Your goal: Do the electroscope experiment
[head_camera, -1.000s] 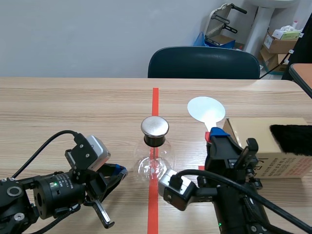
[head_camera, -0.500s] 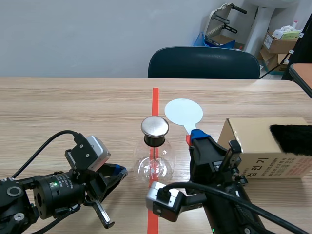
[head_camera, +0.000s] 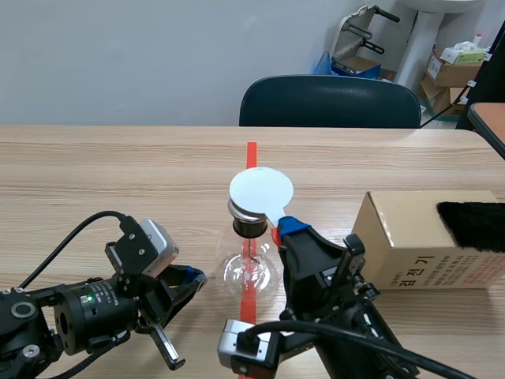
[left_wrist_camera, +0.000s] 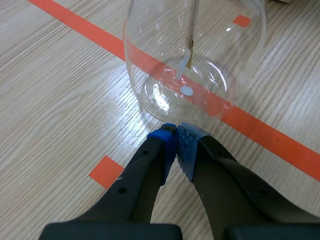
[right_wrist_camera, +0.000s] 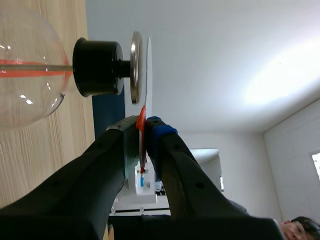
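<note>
Electroscope (head_camera: 251, 257) under paddle (head_camera: 260, 192) held by right gripper (right_wrist_camera: 143, 123).

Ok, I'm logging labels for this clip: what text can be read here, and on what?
"정전기", as far as it reads: on the side of the cardboard box.
On the background boxes: print too small to read.
On the electroscope and white disc: none seen.

I see bright, even room light, white glare spots on the glass flask (left_wrist_camera: 220, 55), faint shadow around it on the surface (head_camera: 118, 174), and a blown-out ceiling glow (right_wrist_camera: 280, 75) beyond it.
</note>
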`<state>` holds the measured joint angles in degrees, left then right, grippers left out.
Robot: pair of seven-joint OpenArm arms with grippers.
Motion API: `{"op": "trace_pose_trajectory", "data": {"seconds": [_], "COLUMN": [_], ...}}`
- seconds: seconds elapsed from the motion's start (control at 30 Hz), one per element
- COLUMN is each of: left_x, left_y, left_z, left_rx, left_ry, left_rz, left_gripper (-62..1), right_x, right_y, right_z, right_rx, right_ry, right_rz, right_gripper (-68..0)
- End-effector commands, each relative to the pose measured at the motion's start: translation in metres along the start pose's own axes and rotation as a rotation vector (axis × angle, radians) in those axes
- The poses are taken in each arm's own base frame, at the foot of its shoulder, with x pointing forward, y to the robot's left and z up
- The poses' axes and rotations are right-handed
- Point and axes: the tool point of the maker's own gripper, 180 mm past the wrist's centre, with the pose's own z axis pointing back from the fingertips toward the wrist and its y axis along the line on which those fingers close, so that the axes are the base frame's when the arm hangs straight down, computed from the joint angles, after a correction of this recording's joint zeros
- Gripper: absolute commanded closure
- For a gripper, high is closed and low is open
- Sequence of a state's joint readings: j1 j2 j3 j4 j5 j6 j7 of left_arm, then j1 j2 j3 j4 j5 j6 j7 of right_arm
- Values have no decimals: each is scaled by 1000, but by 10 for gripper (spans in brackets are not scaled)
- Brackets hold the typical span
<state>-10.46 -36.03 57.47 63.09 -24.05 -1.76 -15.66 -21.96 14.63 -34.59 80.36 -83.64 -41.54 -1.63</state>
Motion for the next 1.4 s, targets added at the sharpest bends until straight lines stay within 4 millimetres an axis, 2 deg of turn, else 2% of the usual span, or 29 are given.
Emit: {"op": "trace_pose_trajectory", "data": {"seconds": [0.0, 0.3, 0.9, 1.1, 1.37], "left_x": [9, 9, 9, 9, 9], "left_y": [-7, -7, -7, -7, -7], "left_z": [-2, -2, -2, -2, -2], "left_rx": [-19, -19, -19, -19, -19], "left_ry": [-31, -31, -31, -31, -31], "left_rz": [7, 7, 7, 7, 7], "left_gripper": [-16, -16, -16, -16, -16], "right_x": [-2, 4, 3, -8, -38], "right_y": [-10, -9, -9, -9, -9], "right_z": [-1, -1, -1, -1, 2], "right_rx": [-35, -27, -27, -28, -28], "right_ry": [1, -35, -29, 35, 200], "right_rz": [5, 6, 6, 5, 3], "right_gripper": [-10, -10, -10, -10, -10]}}
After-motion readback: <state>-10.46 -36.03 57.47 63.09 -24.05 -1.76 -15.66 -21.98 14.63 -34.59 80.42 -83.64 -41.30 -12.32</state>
